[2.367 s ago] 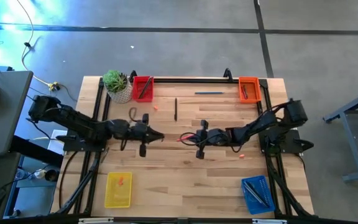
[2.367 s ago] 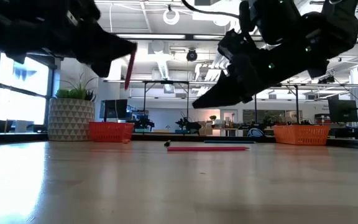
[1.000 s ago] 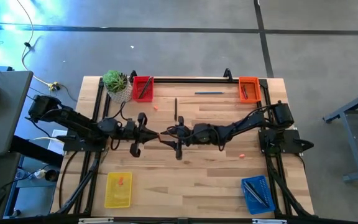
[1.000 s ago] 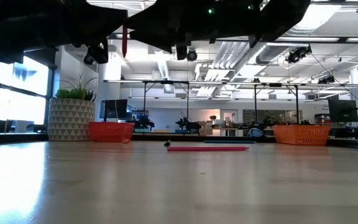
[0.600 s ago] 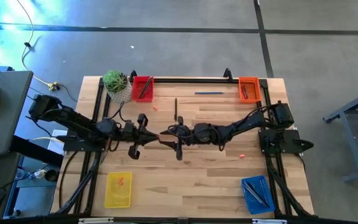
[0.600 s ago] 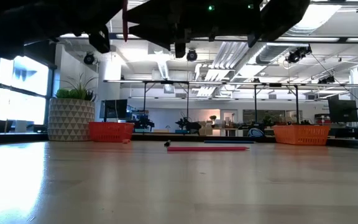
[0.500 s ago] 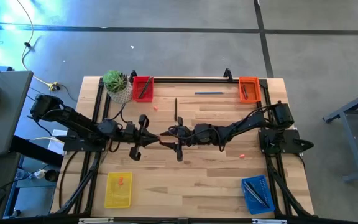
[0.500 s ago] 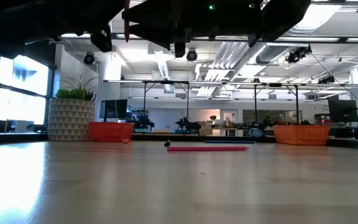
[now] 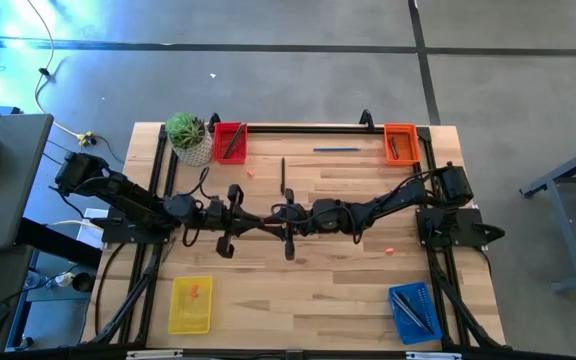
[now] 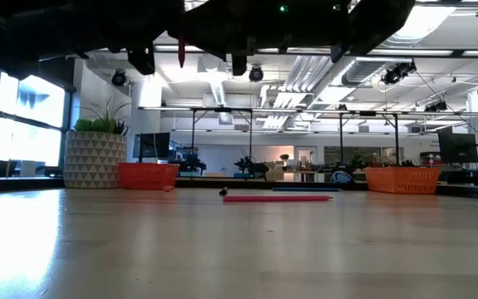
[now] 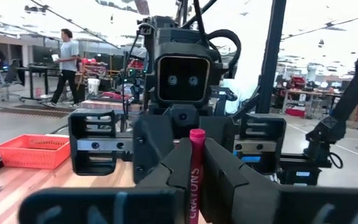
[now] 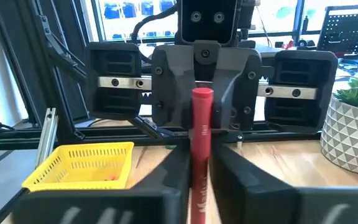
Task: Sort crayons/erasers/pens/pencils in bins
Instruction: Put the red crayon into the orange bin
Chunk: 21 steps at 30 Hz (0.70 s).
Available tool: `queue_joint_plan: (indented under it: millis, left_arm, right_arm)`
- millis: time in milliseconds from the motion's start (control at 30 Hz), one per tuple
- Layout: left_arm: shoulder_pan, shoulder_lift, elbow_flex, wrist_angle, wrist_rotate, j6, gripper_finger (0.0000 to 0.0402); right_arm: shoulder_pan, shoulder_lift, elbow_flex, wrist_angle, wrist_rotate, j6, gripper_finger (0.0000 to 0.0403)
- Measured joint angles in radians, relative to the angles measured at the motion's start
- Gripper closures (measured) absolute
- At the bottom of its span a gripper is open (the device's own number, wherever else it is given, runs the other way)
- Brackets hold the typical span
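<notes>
Left wrist view shows a smooth cylindrical red crayon [image 11: 196, 168] in a paper wrapper printed "CRAYONS", pinched between the left gripper's [image 11: 195, 186] 2 dark, blocky matte fingers. Its flat end points up.

From the right wrist view the same stick [image 12: 201, 124] stands clamped between that arm's own fingers, so both tools are closed on it. In the high view they meet nose to nose above the middle of the pale slatted wooden table [image 9: 348, 290] (left gripper [image 9: 253, 218], right gripper [image 9: 271, 217]).

4 rectangular plastic mesh bins sit at the corners:
- red bin [image 9: 240, 150]
- orange bin [image 9: 408, 150]
- yellow bin [image 9: 178, 310]
- blue bin [image 9: 398, 320]

2 short orange stubs [image 9: 250, 172] [image 9: 389, 250] lie loose on the wood, well apart.
</notes>
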Motion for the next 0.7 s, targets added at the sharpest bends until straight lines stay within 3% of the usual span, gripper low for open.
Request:
queue_joint_plan:
  millis: [133, 467, 700]
  left_arm:
    - [0.000, 0.000, 0.000, 0.000, -0.011, -0.003, 0.0351]
    - [-0.001, -0.003, -0.011, -0.004, -0.015, 0.018, 0.0267]
    - [0.003, -0.049, -0.060, -0.006, -0.064, 0.064, 0.0248]
  right_arm:
    - [-0.001, 0.000, 0.000, -0.002, 0.005, -0.009, 0.0394]
    - [-0.002, 0.000, 0.000, -0.057, 0.040, -0.028, 0.0386]
    - [-0.029, -0.043, 0.000, -0.296, 0.112, -0.045, 0.0389]
